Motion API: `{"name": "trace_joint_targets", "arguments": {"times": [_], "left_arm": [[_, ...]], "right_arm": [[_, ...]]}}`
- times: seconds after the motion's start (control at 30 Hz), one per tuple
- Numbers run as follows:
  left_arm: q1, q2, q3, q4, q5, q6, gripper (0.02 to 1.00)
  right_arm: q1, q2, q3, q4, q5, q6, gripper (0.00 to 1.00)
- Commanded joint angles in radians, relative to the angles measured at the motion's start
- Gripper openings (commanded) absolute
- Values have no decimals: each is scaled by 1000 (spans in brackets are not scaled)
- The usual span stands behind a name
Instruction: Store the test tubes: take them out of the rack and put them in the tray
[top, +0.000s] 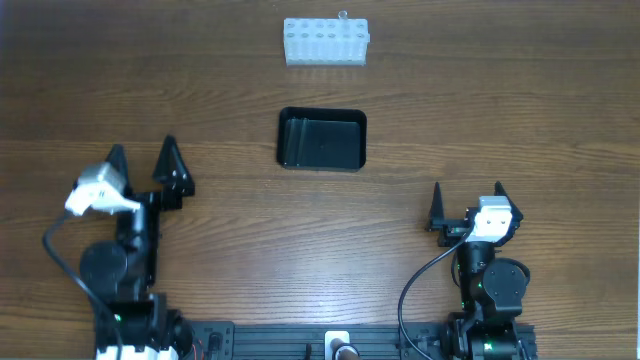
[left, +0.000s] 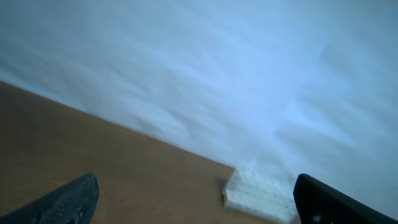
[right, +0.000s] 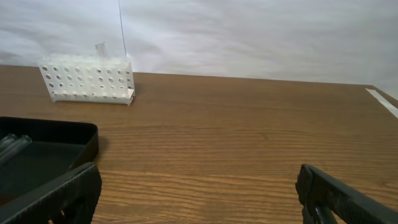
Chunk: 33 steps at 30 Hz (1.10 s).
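Note:
A white test tube rack (top: 326, 42) stands at the far middle of the table, with one clear tube (top: 343, 16) sticking up at its back right; the rack (right: 87, 79) and that tube (right: 101, 50) also face the right wrist camera. The black tray (top: 322, 139) lies nearer, in the middle, and holds clear tubes (right: 12, 144) at its left side. My left gripper (top: 142, 165) is open at the left, lifted and tilted up, with the rack (left: 260, 194) beyond its fingers. My right gripper (top: 466, 206) is open at the right, raised over bare wood.
The wooden table runs wide on both sides of the tray. A white wall rises behind the far edge. A pale strip (right: 385, 102) marks the table's right edge.

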Motion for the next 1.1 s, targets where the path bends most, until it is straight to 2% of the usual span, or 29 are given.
{"name": "trace_joint_targets", "arguments": {"times": [0.03,0.13,0.33,0.53,0.63,0.73,1.1], "left_arm": [[71,-161,-124,35,70,8,1000],[80,-245,-178,35,69,30,996],[69,-394,-180,-174,60,160,998],[50,-402,-180,-331,-37,173,1000],[33,-402,-180,-406,-48,243,998],[31,-402,-180,-404,-44,294,996],[31,-400,-180,-403,-44,294,998]], "right_arm": [[-7,-7,-8,0,-8,9,991],[-7,-7,-8,0,-8,9,991],[-7,-7,-8,0,-8,9,991],[-7,-7,-8,0,-8,9,991],[-7,-7,-8,0,-8,9,991],[-7,-7,-8,0,-8,9,991],[-7,-7,-8,0,-8,9,993]]}}
